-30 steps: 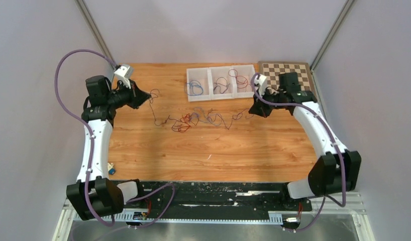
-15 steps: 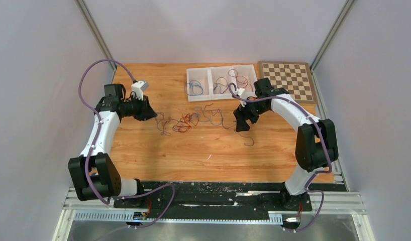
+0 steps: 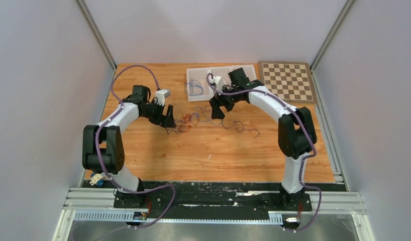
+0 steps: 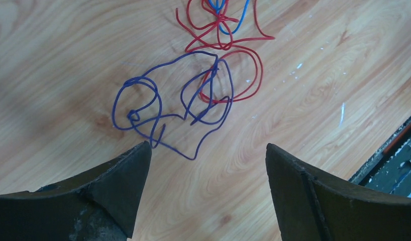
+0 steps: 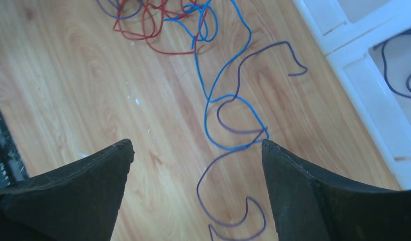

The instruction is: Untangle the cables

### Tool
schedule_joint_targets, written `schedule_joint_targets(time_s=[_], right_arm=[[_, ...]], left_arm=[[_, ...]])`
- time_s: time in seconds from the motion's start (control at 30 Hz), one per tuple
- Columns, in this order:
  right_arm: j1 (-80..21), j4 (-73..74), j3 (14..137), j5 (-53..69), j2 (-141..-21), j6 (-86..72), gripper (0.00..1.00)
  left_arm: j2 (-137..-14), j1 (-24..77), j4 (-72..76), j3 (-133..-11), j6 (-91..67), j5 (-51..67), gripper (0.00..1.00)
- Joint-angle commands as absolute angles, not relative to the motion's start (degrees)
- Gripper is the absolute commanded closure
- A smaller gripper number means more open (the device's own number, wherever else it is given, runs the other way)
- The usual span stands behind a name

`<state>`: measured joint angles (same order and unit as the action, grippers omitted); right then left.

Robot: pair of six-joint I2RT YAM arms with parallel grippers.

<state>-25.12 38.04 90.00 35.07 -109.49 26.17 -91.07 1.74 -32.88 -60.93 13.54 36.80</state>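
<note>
The bench (image 3: 203,155) has an orange-brown wood-grain laminate top, smooth, with a few pale flecks. The cables (image 3: 191,120) lie as a loose tangle of hair-thin, springy wire about mid-bench, nearer the far edge than the near one, between the two grippers. The left gripper (image 3: 168,120) hangs at the tangle's left end. Its dark, matt, wedge-shaped jaws stand wide apart with nothing held. Just beyond them a violet-blue strand (image 4: 158,108) lies flat in several overlapping loops, crossing a red strand (image 4: 233,55) that is itself knotted with a bright blue strand (image 4: 228,15). The right gripper (image 3: 215,113) hangs over the tangle's right end, jaws likewise spread wide and gripping nothing. Between and beyond them the blue wire snakes in open curves across a dark purple strand (image 5: 233,211), which trails off in hooks toward the right side of the bench. A white plastic tray (image 3: 198,98) with three compartments sits at the far edge, with blue wire coiled in its left compartment. A chessboard (image 3: 289,80) occupies the far right corner, well apart from the wires.
</note>
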Motion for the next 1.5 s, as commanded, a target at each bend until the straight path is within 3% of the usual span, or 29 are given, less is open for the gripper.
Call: schedule_joint_targets(time_s=[0.0, 0.2, 0.33, 0.4, 0.47, 0.53, 0.6, 0.67, 0.7, 0.73, 0.9, 1.13, 1.23, 1.37, 1.47], right_arm=[[-28.8, 31.3, 94.5, 28.5, -115.4, 21.6, 0.02], [-33.8, 26.3, 94.7, 17.8, -120.6, 19.7, 0.04], [-36.0, 24.7, 93.2, 11.5, -123.4, 20.9, 0.09], [-36.0, 24.1, 92.0, 8.4, -124.7, 21.8, 0.14], [-36.0, 24.0, 90.5, 5.4, -125.5, 23.5, 0.29], [-35.9, 24.0, 87.8, 2.5, -125.2, 26.3, 0.52], [-35.1, 24.1, 83.6, 0.2, -123.6, 28.7, 0.7], [-33.3, 24.1, 78.9, -1.5, -121.0, 30.7, 0.91], [-32.3, 24.1, 76.6, -2.5, -119.7, 31.9, 0.98], [-30.9, 24.2, 74.1, -2.9, -117.6, 32.9, 1.0], [-23.4, 24.5, 63.2, -3.3, -110.3, 38.5, 1.0], [-15.2, 25.1, 55.3, -3.4, -104.0, 44.5, 1.0], [-12.9, 25.2, 53.7, -2.6, -102.4, 45.5, 1.0], [-12.1, 27.0, 53.7, 3.5, -99.6, 45.4, 1.0], [-12.2, 30.0, 56.0, 10.9, -97.6, 43.7, 1.0]], left_arm=[[-95.4, 3.6, -27.4, -62.6, 8.6, 31.9, 0.07], [-100.6, 7.6, -24.2, -64.6, 5.5, 25.2, 0.09], [-104.0, 9.7, -25.6, -67.1, 3.6, 22.3, 0.22], [-104.5, 10.0, -25.7, -67.6, 2.9, 20.7, 0.33], [-103.8, 9.9, -26.0, -68.0, 2.9, 19.3, 0.61], [-101.8, 9.4, -26.6, -67.6, 3.1, 19.5, 0.79], [-98.6, 8.0, -27.8, -67.1, 3.7, 20.7, 0.94], [-94.5, 5.4, -28.9, -66.6, 5.0, 21.8, 1.0], [-91.8, 2.8, -29.1, -66.5, 5.8, 21.8, 1.0], [-89.5, 1.6, -29.6, -66.8, 6.6, 21.9, 1.0], [-85.4, -12.2, -32.2, -72.1, 9.5, 23.4, 1.0], [-83.3, -21.5, -29.7, -80.3, 7.9, 25.1, 1.0], [-83.3, -22.6, -27.4, -82.8, 6.7, 24.6, 1.0], [-83.6, -21.8, -26.1, -84.3, 3.9, 35.5, 1.0], [-83.8, -14.7, -25.6, -84.8, 4.2, 39.4, 1.0]])
